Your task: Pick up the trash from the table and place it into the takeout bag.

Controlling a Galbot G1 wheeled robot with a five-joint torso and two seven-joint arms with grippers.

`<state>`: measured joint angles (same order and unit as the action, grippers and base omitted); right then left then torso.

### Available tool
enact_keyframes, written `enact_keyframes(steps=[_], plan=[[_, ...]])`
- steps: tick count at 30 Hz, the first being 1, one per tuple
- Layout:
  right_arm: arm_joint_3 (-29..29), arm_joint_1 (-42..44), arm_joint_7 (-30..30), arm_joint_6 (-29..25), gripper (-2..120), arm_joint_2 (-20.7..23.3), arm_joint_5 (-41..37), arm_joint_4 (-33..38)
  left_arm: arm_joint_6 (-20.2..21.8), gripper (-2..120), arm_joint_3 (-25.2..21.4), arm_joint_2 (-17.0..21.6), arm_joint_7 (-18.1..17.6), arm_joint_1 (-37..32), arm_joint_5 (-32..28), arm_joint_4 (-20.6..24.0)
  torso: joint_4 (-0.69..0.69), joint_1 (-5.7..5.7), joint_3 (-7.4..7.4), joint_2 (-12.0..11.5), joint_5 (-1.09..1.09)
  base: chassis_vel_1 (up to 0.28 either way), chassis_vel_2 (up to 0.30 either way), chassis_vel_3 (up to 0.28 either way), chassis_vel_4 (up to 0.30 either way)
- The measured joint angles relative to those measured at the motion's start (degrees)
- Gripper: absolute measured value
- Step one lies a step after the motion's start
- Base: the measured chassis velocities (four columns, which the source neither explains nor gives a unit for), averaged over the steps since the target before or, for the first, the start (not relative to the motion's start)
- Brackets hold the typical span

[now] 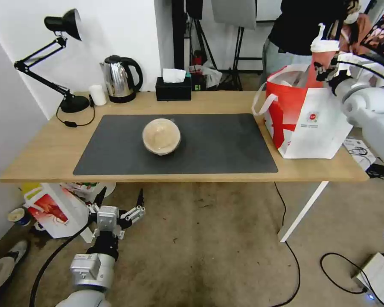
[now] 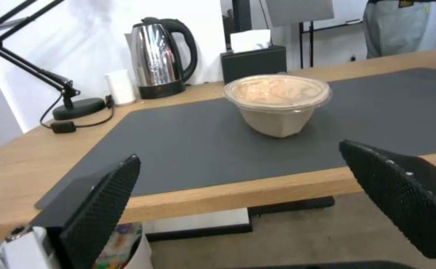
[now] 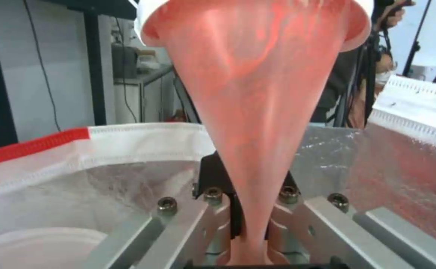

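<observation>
Right tool (image 1: 324, 70) is clamped on the tall red cup (image 1: 322, 57), tapered body, white lid; it is held over the open mouth of the takeout bag (image 1: 311, 123). In the right wrist view the cup (image 3: 258, 93) is seen gripped between metal fingers above the crinkled silver foil lining (image 3: 128, 183). The bag, soft white and red fabric with loop handles, is set at the desk's (image 1: 42, 157) right end. The round clear-lidded beige container (image 1: 161, 136) is sat mid-mat on the flat dark grey mat (image 1: 226, 145). Left tool (image 1: 117, 204) is held in front of the desk's front edge, its textured black pads (image 2: 98, 209) spread apart, nothing gripped.
</observation>
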<state>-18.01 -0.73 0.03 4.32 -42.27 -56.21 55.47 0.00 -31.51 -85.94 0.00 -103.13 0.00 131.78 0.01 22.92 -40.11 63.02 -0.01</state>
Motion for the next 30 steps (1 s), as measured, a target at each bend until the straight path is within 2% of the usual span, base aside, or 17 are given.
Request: enact_keyframes(steps=[11, 15, 17, 19, 21, 24, 26, 29, 30], plan=[[-0.3, 0.1, -0.2, 0.1, 3, -2.6, 1.7, -3.7, 0.0, 100, 0.0, 0.0, 0.0, 0.0, 0.0, 0.0, 0.00, 0.00, 0.00, 0.0, 0.00, 0.000, 0.000, 0.000, 0.000], [-0.8, 0.5, 0.2, 1.9, 22, -2.5, 3.2, -3.0, 0.0, 100, 0.0, 0.0, 0.0, 0.0, 0.0, 0.0, -0.01, 0.00, 0.00, 0.0, 0.01, 0.000, 0.000, 0.000, 0.000], [-0.9, 0.5, 0.3, 2.2, 25, -2.4, 3.4, -2.8, 0.0, 100, 0.0, 0.0, 0.0, 0.0, 0.0, 0.0, 0.00, 0.00, 0.00, 0.0, 0.00, 0.000, 0.000, 0.000, 0.000], [-1.1, 0.4, 0.7, 2.7, 36, -2.3, 3.4, -2.5, 0.0, 100, 0.0, 0.0, 0.0, 0.0, 0.0, 0.0, -0.01, -0.01, 0.00, 0.0, 0.00, 0.000, 0.000, 0.000, 0.000], [-1.2, 0.4, 0.8, 3.0, 37, -2.3, 3.5, -2.4, 0.0, 100, 0.0, 0.0, 0.0, 0.0, 0.0, 0.0, -0.01, 0.00, 0.00, 0.0, 0.01, 0.000, 0.000, 0.000, 0.000], [-1.4, 0.2, 1.1, 3.8, 54, -2.1, 3.4, -2.2, 0.0, 100, 0.0, 0.0, 0.0, 0.0, 0.0, 0.0, -0.01, 0.00, 0.00, 0.0, 0.01, 0.000, 0.000, 0.000, 0.000], [-1.4, 0.2, 1.3, 4.1, 57, -1.9, 3.4, -1.9, 0.0, 100, 0.0, 0.0, 0.0, 0.0, 0.0, 0.0, -0.01, 0.00, 0.00, 0.0, 0.01, 0.000, 0.000, 0.000, 0.000], [-1.5, 0.1, 1.8, 4.8, 71, -1.7, 3.2, -1.4, 0.0, 100, 0.0, 0.0, 0.0, 0.0, 0.0, 0.0, -0.01, 0.00, 0.00, 0.0, 0.01, 0.000, 0.000, 0.000, 0.000], [-1.5, 0.1, 1.8, 4.8, 71, -1.7, 3.2, -1.4, 0.0, 100, 0.0, 0.0, 0.0, 0.0, 0.0, 0.0, -0.01, 0.00, 0.00, 0.0, 0.01, 0.000, 0.000, 0.000, 0.000]])
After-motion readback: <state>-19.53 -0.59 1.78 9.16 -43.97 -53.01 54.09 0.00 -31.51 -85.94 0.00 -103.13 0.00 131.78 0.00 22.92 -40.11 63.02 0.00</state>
